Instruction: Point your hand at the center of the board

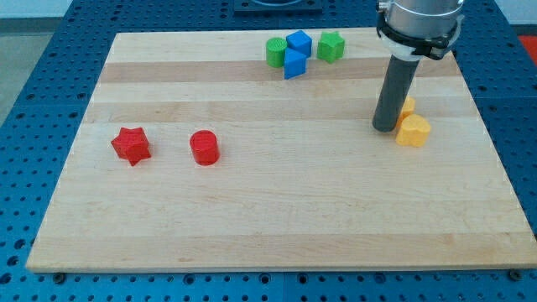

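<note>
You see my tip [385, 127] resting on the board [277, 210] at three o'clock from its centre, holding nothing, touching the two yellow blocks [412, 130] at the view's right.

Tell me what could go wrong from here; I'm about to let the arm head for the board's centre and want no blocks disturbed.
1. My tip sits right beside the yellow blocks at the view's right; a sideways wobble at the start could nudge them.
2. The centre lies to the view's left of my tip, and overshooting could reach the red cylinder.
</note>
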You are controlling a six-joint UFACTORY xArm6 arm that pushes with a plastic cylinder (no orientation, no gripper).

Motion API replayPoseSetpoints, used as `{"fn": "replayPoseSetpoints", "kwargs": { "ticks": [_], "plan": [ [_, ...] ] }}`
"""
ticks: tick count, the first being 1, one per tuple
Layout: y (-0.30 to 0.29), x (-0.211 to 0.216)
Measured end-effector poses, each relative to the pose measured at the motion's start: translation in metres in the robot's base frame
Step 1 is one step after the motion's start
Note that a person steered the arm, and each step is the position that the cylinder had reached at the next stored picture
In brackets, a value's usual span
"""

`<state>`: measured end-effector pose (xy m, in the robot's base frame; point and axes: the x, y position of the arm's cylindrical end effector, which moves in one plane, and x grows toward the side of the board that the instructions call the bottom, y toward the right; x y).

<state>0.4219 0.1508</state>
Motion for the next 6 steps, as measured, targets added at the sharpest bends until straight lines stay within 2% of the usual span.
{"fn": "replayPoseSetpoints", "kwargs": {
  "ticks": [4,5,6],
  "plan": [
    [0.035,-0.009],
    [0.011,-0.009],
    [-0.038,-0.009]
  ]
}}
